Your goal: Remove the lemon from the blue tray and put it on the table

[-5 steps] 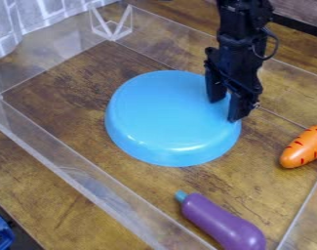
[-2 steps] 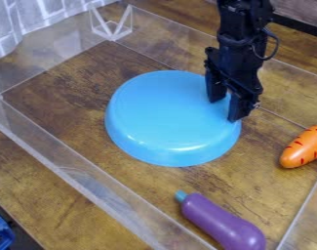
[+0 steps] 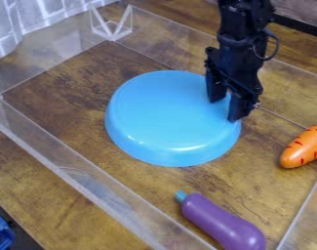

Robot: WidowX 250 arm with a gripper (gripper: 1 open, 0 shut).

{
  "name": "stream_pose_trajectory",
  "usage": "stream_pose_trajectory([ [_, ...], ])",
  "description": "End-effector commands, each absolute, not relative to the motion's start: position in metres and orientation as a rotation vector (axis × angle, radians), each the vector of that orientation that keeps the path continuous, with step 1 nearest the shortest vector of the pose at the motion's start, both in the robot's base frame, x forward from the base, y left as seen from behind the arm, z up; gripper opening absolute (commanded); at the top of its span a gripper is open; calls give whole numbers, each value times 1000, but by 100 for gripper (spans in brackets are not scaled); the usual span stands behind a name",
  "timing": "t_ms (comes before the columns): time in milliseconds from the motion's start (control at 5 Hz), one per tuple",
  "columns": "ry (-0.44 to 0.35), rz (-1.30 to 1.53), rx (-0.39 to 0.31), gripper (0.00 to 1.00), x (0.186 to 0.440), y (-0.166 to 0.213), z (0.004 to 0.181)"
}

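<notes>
The blue tray is a large round sky-blue dish lying on the dark wood table. My black gripper points down over the tray's right rim, with its fingertips at or just above the tray's surface. The lemon does not show anywhere; it may be hidden behind the gripper's fingers. From this angle I cannot tell whether the jaws are open or shut, or whether they hold anything.
An orange toy carrot lies on the table to the right of the tray. A purple toy eggplant lies at the front right. Clear acrylic walls edge the table on the left, front and back.
</notes>
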State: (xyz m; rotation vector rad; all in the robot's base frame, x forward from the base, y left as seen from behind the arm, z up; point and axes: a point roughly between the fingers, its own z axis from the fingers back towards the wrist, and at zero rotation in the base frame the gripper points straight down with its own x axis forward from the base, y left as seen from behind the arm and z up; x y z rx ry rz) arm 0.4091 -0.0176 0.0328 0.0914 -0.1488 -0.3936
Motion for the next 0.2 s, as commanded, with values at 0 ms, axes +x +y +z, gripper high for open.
stream_pose_trajectory([
  [0, -10, -356, 113, 0, 381, 13, -1],
])
